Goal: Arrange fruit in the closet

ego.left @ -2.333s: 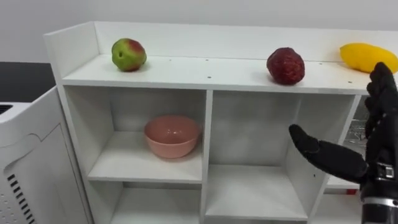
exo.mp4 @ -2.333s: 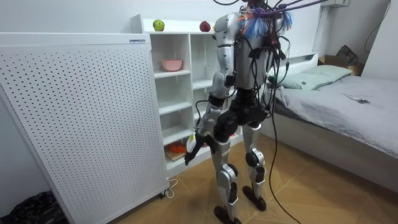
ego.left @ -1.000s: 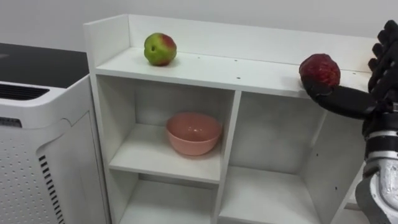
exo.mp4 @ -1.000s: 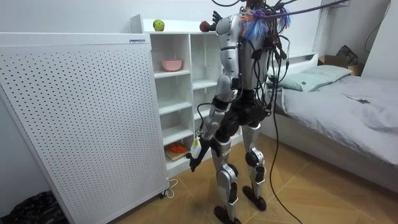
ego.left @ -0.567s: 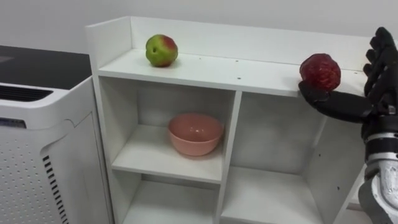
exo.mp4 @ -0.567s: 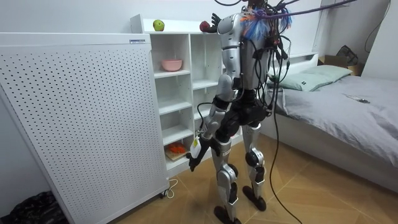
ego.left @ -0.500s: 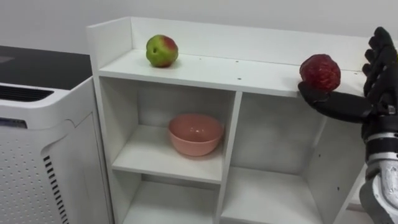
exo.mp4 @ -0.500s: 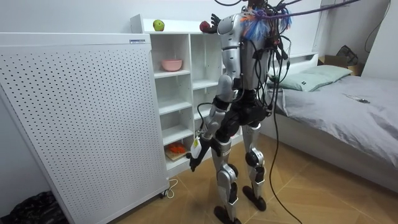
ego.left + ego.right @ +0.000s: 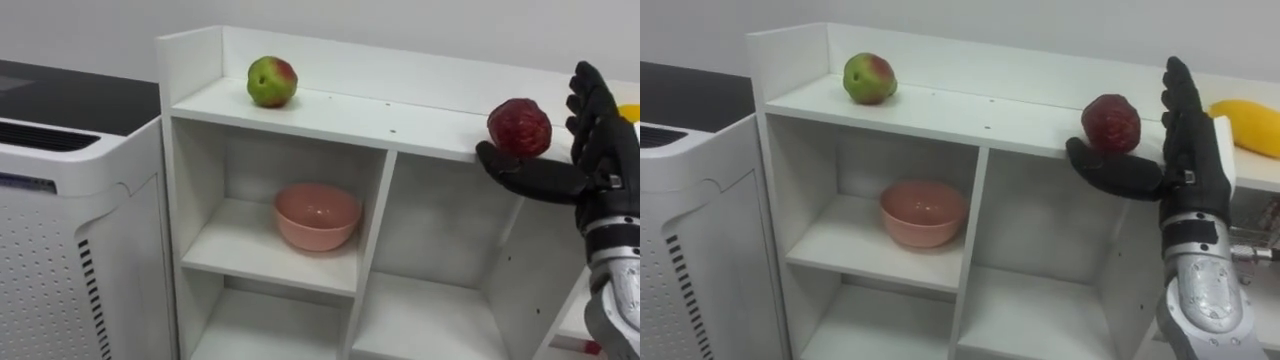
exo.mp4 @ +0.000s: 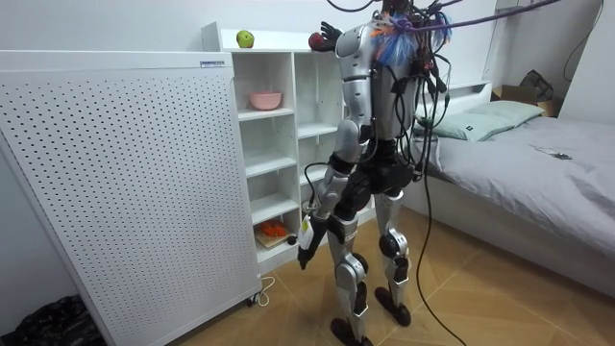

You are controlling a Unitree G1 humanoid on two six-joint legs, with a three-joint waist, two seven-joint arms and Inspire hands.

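Note:
A dark red fruit point(image 9: 519, 127) rests on the top board of the white closet point(image 9: 330, 110). My right hand point(image 9: 590, 150) is open right beside it: the thumb reaches out just below and in front of the fruit, and the straight fingers stand up at its right. Whether the hand touches the fruit I cannot tell. A green-red apple point(image 9: 272, 81) sits at the top board's left end, and a yellow fruit point(image 9: 1248, 128) lies at its right end. My left hand point(image 10: 306, 252) hangs low by my thigh.
A pink bowl point(image 9: 317, 215) stands in the upper left compartment. A white perforated panel unit point(image 9: 60, 200) stands against the closet's left side. Something orange point(image 10: 274, 231) lies on a low shelf. In the room view a bed point(image 10: 519, 144) is to my right.
My right hand rose from in front of the middle compartment to the red fruit on the top board. The view has shifted leftward as I moved.

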